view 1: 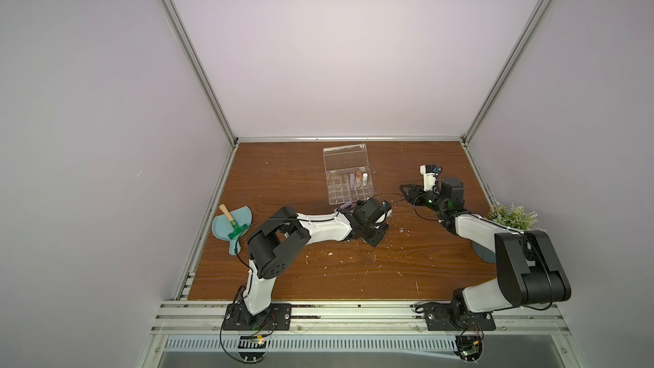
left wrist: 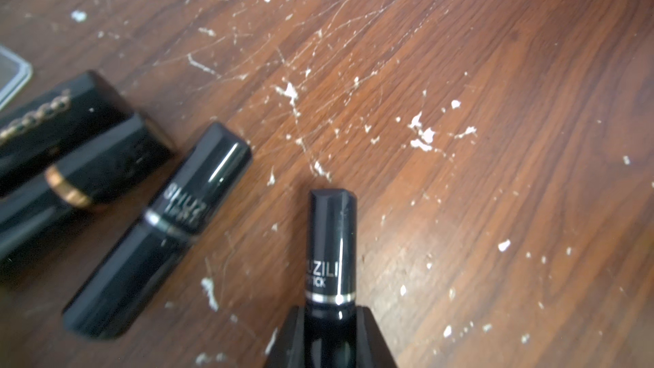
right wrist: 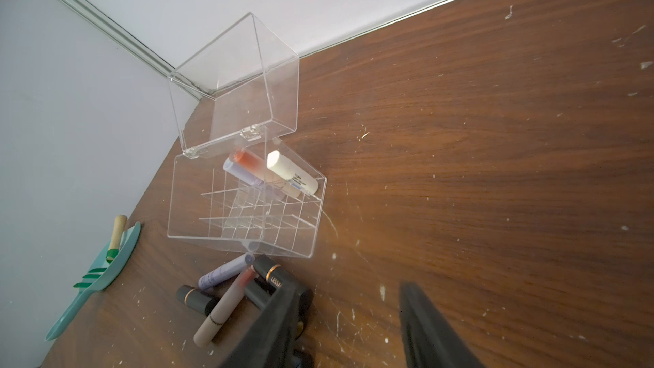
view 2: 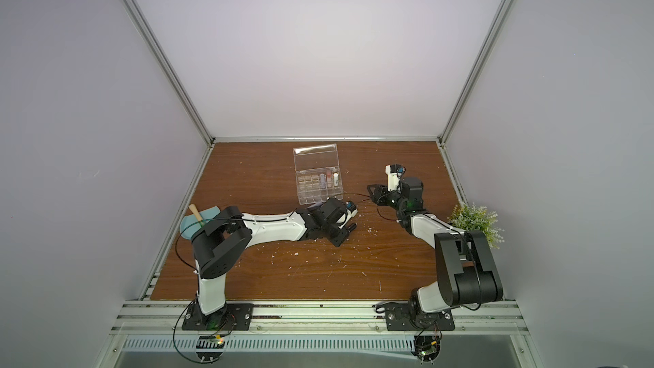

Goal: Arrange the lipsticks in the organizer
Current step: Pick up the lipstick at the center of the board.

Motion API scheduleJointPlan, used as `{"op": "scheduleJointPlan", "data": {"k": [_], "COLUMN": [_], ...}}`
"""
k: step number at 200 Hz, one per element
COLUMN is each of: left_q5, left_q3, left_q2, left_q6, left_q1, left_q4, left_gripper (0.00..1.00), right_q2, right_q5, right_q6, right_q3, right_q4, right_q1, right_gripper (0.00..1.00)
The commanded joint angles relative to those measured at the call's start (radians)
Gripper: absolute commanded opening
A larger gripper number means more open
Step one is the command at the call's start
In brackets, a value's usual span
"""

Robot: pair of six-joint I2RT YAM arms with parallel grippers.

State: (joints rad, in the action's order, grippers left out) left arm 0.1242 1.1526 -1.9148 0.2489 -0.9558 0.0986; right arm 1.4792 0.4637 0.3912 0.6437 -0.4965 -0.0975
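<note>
Left wrist view: base of held lipstick [left wrist: 331, 242] hidden inside left gripper [left wrist: 331, 320], both cut by frame edge. Three loose lipsticks [left wrist: 159, 235] beside it blurred; two run out of frame. Organizer [left wrist: 12, 72]: one corner only. Both top views: left arm [view 1: 329, 228] covers most of the loose lipsticks. Right wrist view: right gripper [right wrist: 345, 284] fingers cut off, one masking part of a black tube [right wrist: 269, 272]

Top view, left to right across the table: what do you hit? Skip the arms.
teal dustpan → clear lipstick organizer, lid open → right claw → small potted plant
</note>
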Motion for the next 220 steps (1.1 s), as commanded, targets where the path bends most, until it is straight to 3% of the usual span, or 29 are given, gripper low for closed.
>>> {"op": "scheduleJointPlan", "data": {"k": [1, 28, 62, 83, 104, 137, 156, 172, 195, 220], "left_q5": [-0.025, -0.012, 0.121, 0.21, 0.252, 0.238, 0.22, 0.219, 0.226, 0.236], "left_q3": [-0.054, -0.172, -0.36, -0.417, -0.432, -0.457, -0.478, -0.504, -0.518, -0.521], "left_q2": [0.126, 0.298, 0.506, 0.561, 0.583, 0.612, 0.635, 0.661, 0.682, 0.702], "left_q6": [0.024, 0.07, 0.163, 0.191, 0.207, 0.201, 0.196, 0.2, 0.2, 0.202], "left_q1": [0.006, 0.043, 0.123, 0.152, 0.169, 0.196, 0.207, 0.218, 0.22, 0.219], "left_q4": [-0.04, -0.14, -0.347, -0.422, -0.439, -0.421, -0.402, -0.413, -0.408, -0.409], "left_gripper": [0.2, 0.2, 0.2, 0.21, 0.21, 0.2, 0.2, 0.2, 0.2, 0.2], "right_q2": [-0.031, -0.033, 0.043, 0.092, 0.117, 0.11, 0.073, 0.035, 0.011, 0.009], "right_q5": [0.081, 0.229, 0.505, 0.643, 0.706, 0.787, 0.788, 0.764, 0.759, 0.748], "right_q6": [0.01, 0.058, 0.268, 0.427, 0.483, 0.458, 0.293, 0.154, 0.14, 0.118], "right_q3": [0.065, 0.094, 0.103, 0.104, 0.129, 0.18, 0.223, 0.247, 0.235, 0.232], "right_q4": [0.026, 0.021, -0.214, -0.424, -0.481, -0.421, -0.193, -0.011, 0.019, 0.053], "right_q1": [0.008, 0.008, 0.0, -0.028, -0.076, -0.177, -0.225, -0.244, -0.253, -0.278], "right_gripper": [0.54, 0.58, 0.65, 0.75, 0.79, 0.69, 0.61, 0.61, 0.62, 0.7]}}
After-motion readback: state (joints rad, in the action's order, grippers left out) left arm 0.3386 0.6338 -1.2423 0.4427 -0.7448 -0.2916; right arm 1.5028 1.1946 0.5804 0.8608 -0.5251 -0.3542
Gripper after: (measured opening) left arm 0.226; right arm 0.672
